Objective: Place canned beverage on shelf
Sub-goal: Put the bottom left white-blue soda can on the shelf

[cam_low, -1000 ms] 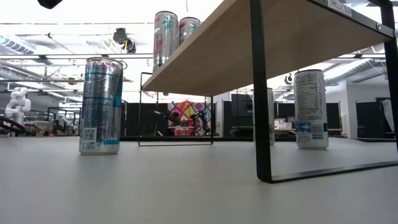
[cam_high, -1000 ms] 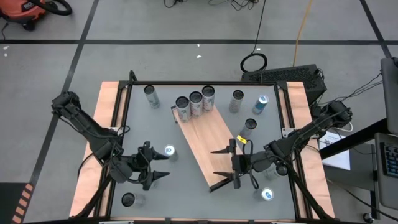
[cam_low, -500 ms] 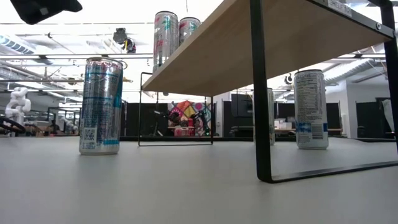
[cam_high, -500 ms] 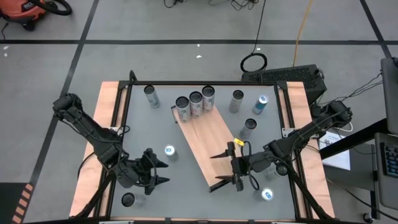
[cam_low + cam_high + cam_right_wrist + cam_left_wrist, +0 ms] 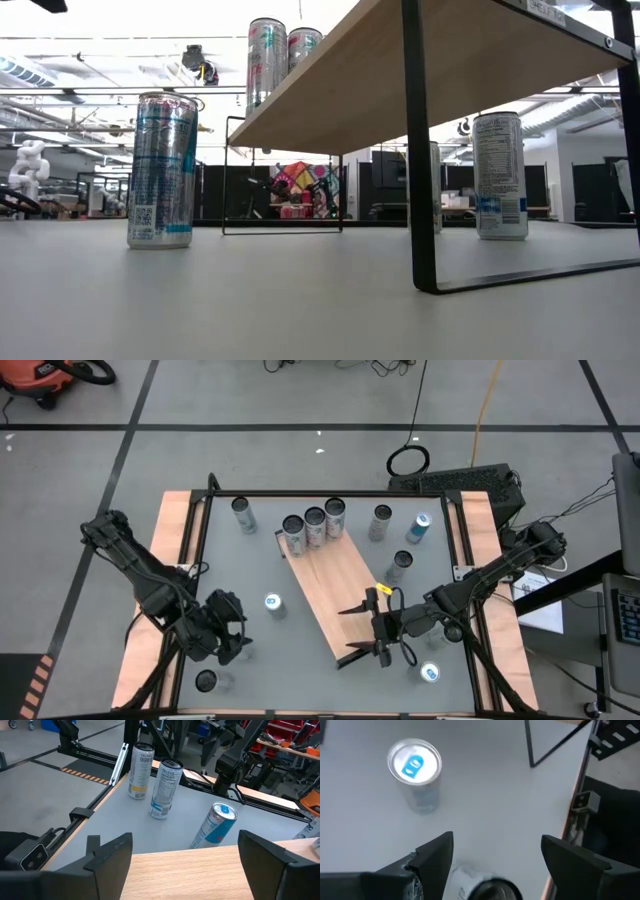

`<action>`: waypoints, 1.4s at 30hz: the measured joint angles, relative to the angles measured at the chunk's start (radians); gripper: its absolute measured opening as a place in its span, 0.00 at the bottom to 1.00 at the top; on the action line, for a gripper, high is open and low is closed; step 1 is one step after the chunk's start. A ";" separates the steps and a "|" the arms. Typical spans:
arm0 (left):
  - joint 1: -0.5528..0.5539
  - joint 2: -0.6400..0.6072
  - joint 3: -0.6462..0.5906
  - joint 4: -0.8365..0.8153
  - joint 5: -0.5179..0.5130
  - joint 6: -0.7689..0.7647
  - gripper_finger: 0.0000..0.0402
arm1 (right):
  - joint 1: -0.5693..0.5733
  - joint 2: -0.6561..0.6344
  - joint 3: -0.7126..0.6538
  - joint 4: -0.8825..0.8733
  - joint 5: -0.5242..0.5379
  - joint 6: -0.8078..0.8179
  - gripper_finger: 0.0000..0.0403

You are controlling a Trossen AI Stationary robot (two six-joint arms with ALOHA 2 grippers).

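Task stage: 3 cans (image 5: 314, 524) already stand abreast on the far end of the shelf (image 5: 340, 585); by my reading another can is about to be fetched.
Left gripper: left gripper (image 5: 495, 857) hangs over the front-left part of the tabletop (image 5: 300, 670), pointing down, fingers wide apart and empty.
Nearest can: a dark-topped can (image 5: 492, 889) stands upright right under the left gripper, between its 2 fingers in the wrist view but not yet gripped; in the high view it sits at the front-left corner (image 5: 206, 681).
Second can: a blue-tabbed can (image 5: 271, 602) stands upright just beyond the gripper, toward the shelf, apart from the fingers.
Key relation: each can's long axis is vertical and the left gripper looks down along it, so a grasp likely calls for a drop over the dark-topped can or a tilt to take it by the side.
Nearer arm: the left arm is nearer both of these cans.
Right gripper: right gripper (image 5: 375, 628) waits at the near end of the shelf, above its board, fingers spread wide and holding nothing.
Shelf: it lies diagonally across the tabletop's middle, raised on dark metal legs (image 5: 418, 150).
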 joint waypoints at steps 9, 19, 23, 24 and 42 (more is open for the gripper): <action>0.000 0.067 0.002 0.003 0.148 -0.023 0.74 | 0.000 0.000 0.000 0.000 0.000 -0.012 0.74; -0.007 0.138 0.002 -0.047 0.219 -0.135 0.74 | 0.000 0.000 0.000 -0.001 0.000 -0.024 0.74; -0.010 0.156 0.002 -0.045 0.257 -0.155 0.74 | 0.000 0.000 0.000 -0.001 0.000 -0.024 0.74; -0.010 0.159 0.002 -0.045 0.263 -0.157 0.74 | 0.000 0.000 0.000 -0.002 -0.001 -0.024 0.74; -0.010 0.177 0.002 -0.097 0.394 -0.280 0.74 | 0.000 0.000 0.000 -0.033 -0.001 -0.028 0.74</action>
